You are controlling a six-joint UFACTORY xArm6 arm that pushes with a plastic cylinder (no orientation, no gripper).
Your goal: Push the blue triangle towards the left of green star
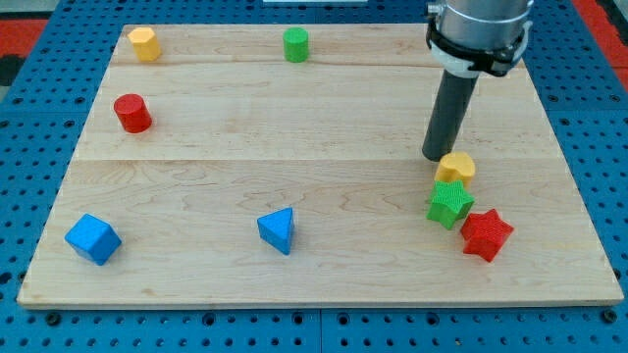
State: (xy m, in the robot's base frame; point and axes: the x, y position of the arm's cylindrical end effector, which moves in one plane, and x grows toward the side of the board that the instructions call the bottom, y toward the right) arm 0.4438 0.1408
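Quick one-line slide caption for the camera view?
My tip rests beside the yellow block above the green star; blue triangle sits left of centre.

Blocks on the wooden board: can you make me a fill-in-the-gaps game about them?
1. The blue triangle sits to the view's ____ of the green star.
2. The block touching the green star on its lower right is the ____ star.
3. My tip rests just beside the ____ block above the green star.
4. The block at the board's bottom left corner is a blue ____.

Missing words: left; red; yellow; cube
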